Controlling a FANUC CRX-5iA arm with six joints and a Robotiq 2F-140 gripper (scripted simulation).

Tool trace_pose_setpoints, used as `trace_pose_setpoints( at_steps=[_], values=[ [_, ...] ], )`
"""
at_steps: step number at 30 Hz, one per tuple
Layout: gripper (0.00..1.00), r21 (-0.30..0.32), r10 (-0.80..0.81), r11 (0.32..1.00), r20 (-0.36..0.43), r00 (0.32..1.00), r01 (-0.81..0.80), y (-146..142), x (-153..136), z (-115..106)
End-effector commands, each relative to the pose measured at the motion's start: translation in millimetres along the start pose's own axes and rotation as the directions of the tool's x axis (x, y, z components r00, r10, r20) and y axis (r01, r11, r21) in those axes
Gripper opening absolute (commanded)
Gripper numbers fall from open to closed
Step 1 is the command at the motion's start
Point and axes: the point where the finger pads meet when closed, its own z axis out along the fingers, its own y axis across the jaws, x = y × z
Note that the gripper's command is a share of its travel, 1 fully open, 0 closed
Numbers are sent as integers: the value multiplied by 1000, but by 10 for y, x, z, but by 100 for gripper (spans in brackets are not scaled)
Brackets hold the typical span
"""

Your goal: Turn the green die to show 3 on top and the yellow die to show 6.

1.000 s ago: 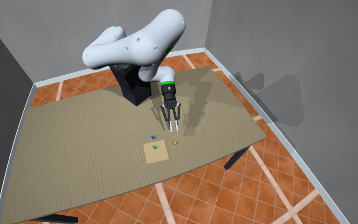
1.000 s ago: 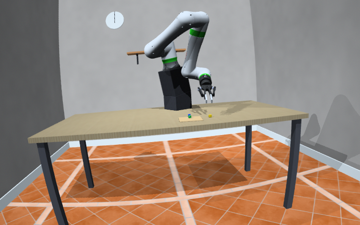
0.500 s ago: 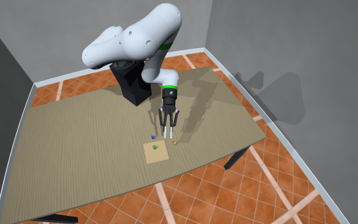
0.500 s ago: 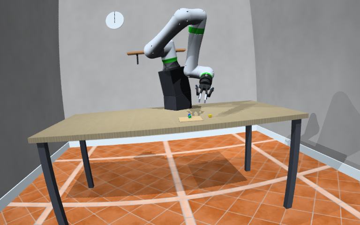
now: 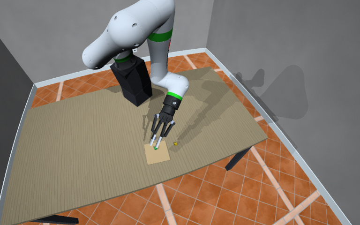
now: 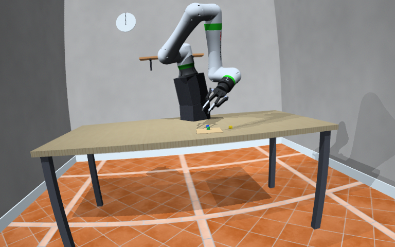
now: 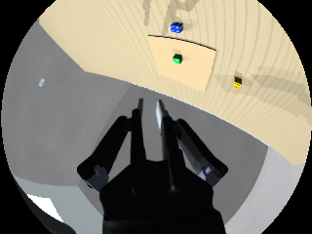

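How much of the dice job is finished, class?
Already done: the green die is on the mat; its top number is unreadable.
In hand: nothing; the gripper is above the table, fingers apart.
Left: the yellow die is off the mat.

The fingers (image 5: 158, 142) (image 6: 212, 107) have swung sideways and now slant more.
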Motion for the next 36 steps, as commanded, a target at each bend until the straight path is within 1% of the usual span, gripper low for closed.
trace_pose_setpoints(
  at_steps=[1,2,4,8,9,11,12,13,15,17,18,19,22,23,24,25,26,28,29,30,31,32,33,34,36],
  values=[
    [19,87,-46,995,-115,992,56,-171,-12,136],
    [19,99,-56,992,-163,985,73,-223,6,161],
    [19,106,-65,990,-218,974,90,-269,31,178],
    [19,97,-79,988,-335,939,118,-325,97,178],
    [19,94,-81,988,-348,934,120,-327,105,175],
    [19,94,-81,988,-348,934,120,-327,105,175],
    [19,69,-89,989,-421,903,130,-325,151,146],
    [19,51,-94,990,-457,884,132,-311,174,123],
    [19,32,-99,991,-488,867,131,-293,192,98],
    [19,-8,-109,992,-541,834,124,-242,220,42],
    [19,-13,-110,992,-546,831,123,-235,222,35],
    [19,-46,-119,993,-579,806,113,-184,235,-14],
    [19,-110,-137,990,-628,766,87,-73,239,-111],
    [19,-118,-139,990,-633,762,83,-58,238,-124],
    [19,-156,-151,986,-654,741,63,17,228,-186],
    [19,-172,-156,984,-662,733,54,51,221,-213],
    [19,-203,-166,979,-675,719,35,116,204,-264],
    [19,-203,-166,979,-675,719,35,116,204,-264],
    [19,-225,-173,974,-683,710,21,166,188,-303],
    [19,-276,-190,961,-696,692,-13,280,142,-393],
    [19,-312,-203,949,-703,682,-40,367,98,-460],
    [19,-321,-206,946,-704,679,-47,390,85,-478],
    [19,-350,-215,934,-707,674,-69,461,43,-533],
    [19,-362,-219,929,-708,671,-78,491,23,-556],
    [19,-422,-238,898,-707,665,-127,648,-92,-679]
  ],
)
